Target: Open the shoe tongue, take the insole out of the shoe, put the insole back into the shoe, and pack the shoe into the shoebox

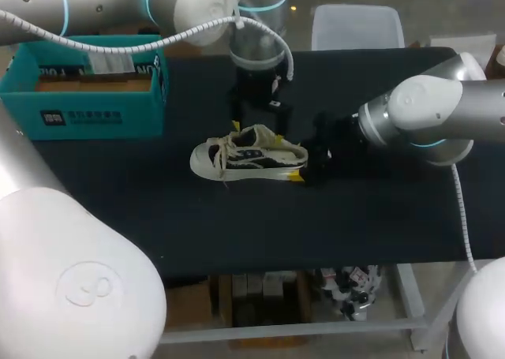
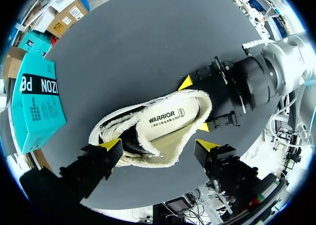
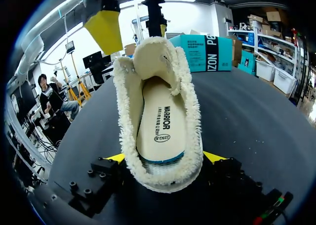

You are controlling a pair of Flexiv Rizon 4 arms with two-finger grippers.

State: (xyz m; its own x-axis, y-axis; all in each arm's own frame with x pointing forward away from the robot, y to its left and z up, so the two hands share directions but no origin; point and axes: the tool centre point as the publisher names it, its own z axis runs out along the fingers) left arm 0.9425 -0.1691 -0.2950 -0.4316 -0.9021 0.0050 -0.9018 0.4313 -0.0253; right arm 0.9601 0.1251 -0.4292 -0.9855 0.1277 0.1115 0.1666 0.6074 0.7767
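the shoe lies on its sole, a pale low sneaker with dark side panels, loose laces and a thick fleecy lining that curls over the collar. its tongue stands up and away from the opening, and the cream insole lies flat inside, its heel end showing a thin blue edge. by my reading the tongue-opening step is as good as done and taking the insole out is the step in hand. the right claw sits at the shoe's heel, a yellow tip pressed against each side, so it looks clamped on the shoe and steadying it. the left claw hangs above the shoe's middle with its fingers wide apart, one tip beside the tongue and the other off the shoe's far flank, gripping nothing. the next move seems to call for the left claw to dip into the opening, pinch the insole's edge without catching the fleece, and draw it up and out while the heel is held. the desk spreads dark under the shoe. the teal shoebox stands open, well apart from the shoe, beyond its toe end.
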